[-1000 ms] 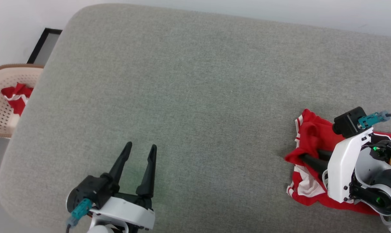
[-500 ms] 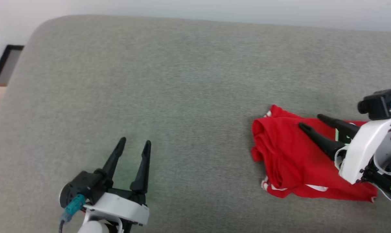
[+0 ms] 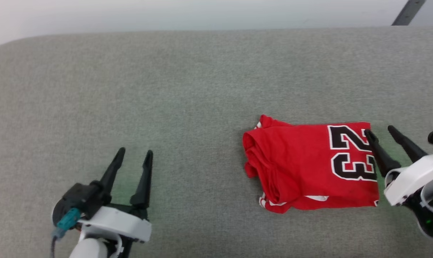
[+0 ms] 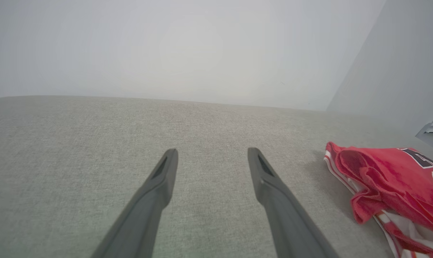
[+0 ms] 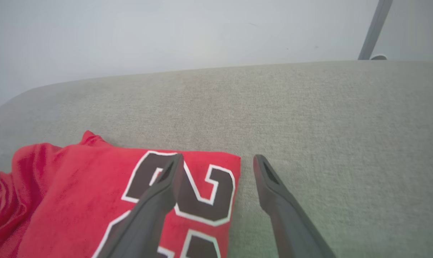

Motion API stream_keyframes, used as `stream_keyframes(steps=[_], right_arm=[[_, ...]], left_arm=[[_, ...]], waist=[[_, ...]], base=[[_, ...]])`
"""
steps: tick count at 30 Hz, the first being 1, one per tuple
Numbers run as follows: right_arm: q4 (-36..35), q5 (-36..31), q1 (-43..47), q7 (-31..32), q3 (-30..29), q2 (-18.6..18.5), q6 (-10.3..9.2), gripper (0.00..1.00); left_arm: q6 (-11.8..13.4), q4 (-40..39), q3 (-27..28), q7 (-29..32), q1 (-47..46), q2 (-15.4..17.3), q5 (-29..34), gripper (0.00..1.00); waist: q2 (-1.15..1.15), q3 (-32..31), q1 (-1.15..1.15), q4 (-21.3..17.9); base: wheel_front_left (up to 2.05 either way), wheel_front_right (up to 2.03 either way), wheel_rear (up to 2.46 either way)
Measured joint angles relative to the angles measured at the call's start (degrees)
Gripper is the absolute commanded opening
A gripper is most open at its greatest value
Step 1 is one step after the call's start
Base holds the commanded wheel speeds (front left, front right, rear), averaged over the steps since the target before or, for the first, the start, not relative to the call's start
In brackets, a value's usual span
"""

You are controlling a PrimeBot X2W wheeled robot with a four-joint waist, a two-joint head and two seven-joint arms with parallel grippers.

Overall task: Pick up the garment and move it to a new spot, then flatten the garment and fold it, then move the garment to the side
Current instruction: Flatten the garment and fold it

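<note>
Right gripper (image 3: 380, 132) had just released, jaws wide, one finger (image 3: 377, 151) over the 3 o'clock edge of the folded red jersey T-shirt (image 3: 302, 168) with black 23. Shirt lay at 4 o'clock on the grey fabric surface (image 3: 187, 89); placement looked done. Left gripper (image 3: 135, 152) sat idle, jaws apart.

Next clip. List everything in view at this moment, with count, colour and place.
jersey: one, red with a black 23, folded, on the cushion right of centre.
cushion: one, grey, under the jersey.
wall: one, pale, behind the cushion.
bar: one, dark, slanting, top right of the head view.
left pincer: one, dark fingers, open, lower left over bare cushion.
right pincer: one, dark fingers, open, at the jersey's right edge.
</note>
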Motion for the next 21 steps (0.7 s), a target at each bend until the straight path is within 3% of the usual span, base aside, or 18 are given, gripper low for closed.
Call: stream_keyframes(steps=[9,21], right_arm=[[1.2,-5.1,2.7,-9.1,0.6,1.1,0.01,1.0],[-8.4,-17.2,14.0,-10.0,-12.1,6.1,0.01,1.0]], left_arm=[[0.0,-0.5,4.7,0.0,5.1,0.2,1.6,1.0],[0.0,-2.9,7.1,0.0,12.8,0.2,4.8,1.0]], waist=[[0.0,-3.1,0.0,-2.0],[0.0,-8.6,0.0,-2.0]], base=[[0.0,0.0,0.0],[0.0,0.0,0.0]])
